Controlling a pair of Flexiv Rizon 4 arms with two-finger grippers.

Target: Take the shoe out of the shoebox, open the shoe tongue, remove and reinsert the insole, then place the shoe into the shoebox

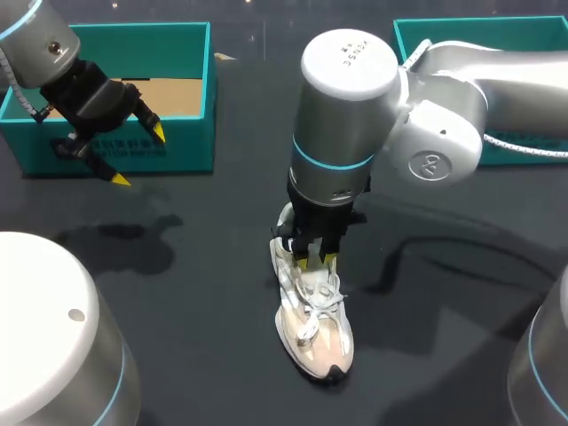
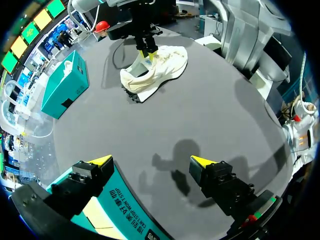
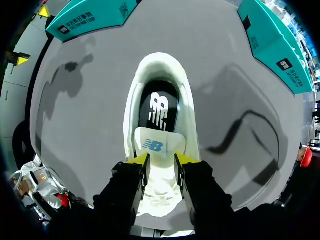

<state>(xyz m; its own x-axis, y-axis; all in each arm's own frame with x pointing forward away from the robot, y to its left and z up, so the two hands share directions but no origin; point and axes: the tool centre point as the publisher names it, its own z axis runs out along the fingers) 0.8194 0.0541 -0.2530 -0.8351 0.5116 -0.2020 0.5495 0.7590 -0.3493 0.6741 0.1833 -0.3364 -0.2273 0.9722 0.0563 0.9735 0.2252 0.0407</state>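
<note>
Yellow-tipped right fingers [image 3: 133,176] pinch the shoe tongue [image 3: 156,146] from above; left fingers [image 2: 214,173] spread wide.

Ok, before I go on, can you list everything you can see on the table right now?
shoe: 1, white and cream with white laces, lying on the middle of the table, toe toward the near edge
tongue: 1, white with a blue mark, pinched between the right gripper's fingers
insole: 1, black with a white mark, inside the shoe
left shoebox: 1, teal, open, brown inside, far left of the table
right shoebox: 1, teal, far right, partly hidden by the right arm
table: 1, black
left gripper: 1, yellow tips, open, in front of the left shoebox, holding nothing
right gripper: 1, yellow tips, shut on the tongue
</note>
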